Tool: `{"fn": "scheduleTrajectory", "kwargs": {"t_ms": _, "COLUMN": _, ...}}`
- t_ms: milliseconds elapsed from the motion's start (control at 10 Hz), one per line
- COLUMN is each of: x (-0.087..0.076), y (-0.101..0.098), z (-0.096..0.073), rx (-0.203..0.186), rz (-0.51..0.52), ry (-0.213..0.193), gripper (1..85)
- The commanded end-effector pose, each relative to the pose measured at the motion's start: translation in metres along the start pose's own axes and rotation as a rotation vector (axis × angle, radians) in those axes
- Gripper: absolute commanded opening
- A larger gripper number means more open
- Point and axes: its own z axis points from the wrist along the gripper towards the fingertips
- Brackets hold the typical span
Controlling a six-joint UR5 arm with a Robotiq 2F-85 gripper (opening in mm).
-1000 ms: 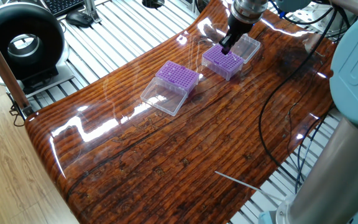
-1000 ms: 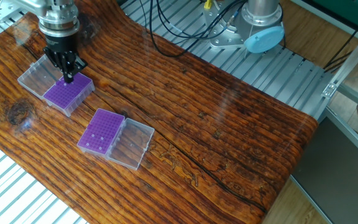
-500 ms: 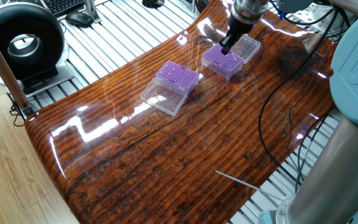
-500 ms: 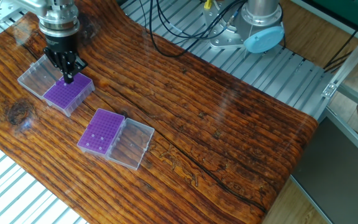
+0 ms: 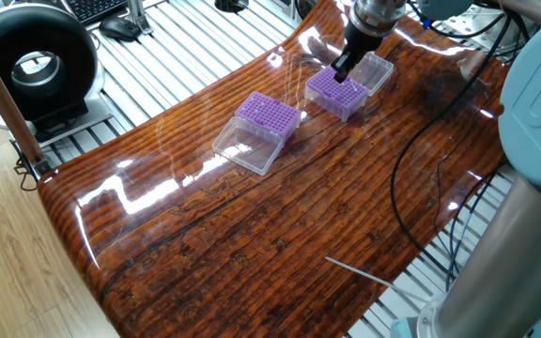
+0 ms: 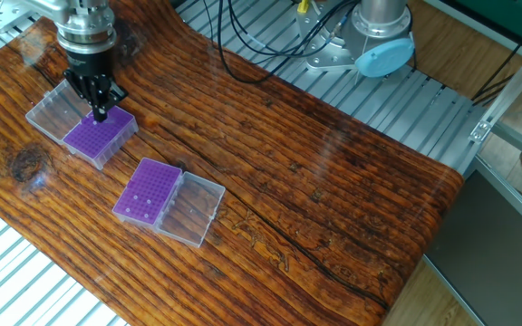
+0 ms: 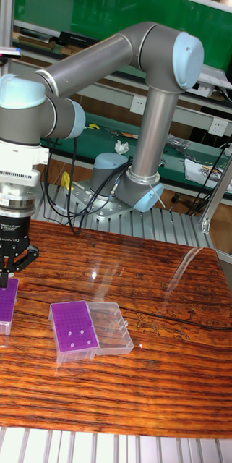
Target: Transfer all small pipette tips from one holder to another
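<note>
Two purple holders lie on the wooden table, each with its clear lid swung open beside it. My gripper (image 5: 339, 73) (image 6: 100, 114) (image 7: 1, 278) points straight down onto the far holder (image 5: 338, 96) (image 6: 96, 138) (image 7: 0, 304). Its fingers are drawn together at the holder's top, at the edge beside the lid (image 6: 53, 110). No tip shows between them. The second holder (image 5: 269, 115) (image 6: 148, 190) (image 7: 72, 331) lies apart from the gripper. A few small pipette tips (image 7: 71, 333) show as pale dots on its grid.
The arm's base (image 6: 383, 41) stands on the slatted metal bench behind the table. A black cable (image 5: 400, 178) loops over the wood. A thin white cable tie sticks out from the arm near its base. A black round device (image 5: 34, 61) sits off the table.
</note>
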Motion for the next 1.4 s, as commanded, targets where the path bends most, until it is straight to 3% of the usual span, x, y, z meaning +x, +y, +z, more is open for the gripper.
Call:
{"fn": "scheduleTrajectory", "kwargs": {"t_ms": 0, "x": -0.0023, "y": 0.0001, "z": -0.0002, "rx": -0.007, "rz": 0.007, "ry": -0.011, "gripper": 1.0}}
{"fn": "scheduleTrajectory", "kwargs": {"t_ms": 1300, "x": 0.0025, "y": 0.0016, "z": 0.0009, "rx": -0.012, "rz": 0.007, "ry": 0.010, "gripper": 1.0}}
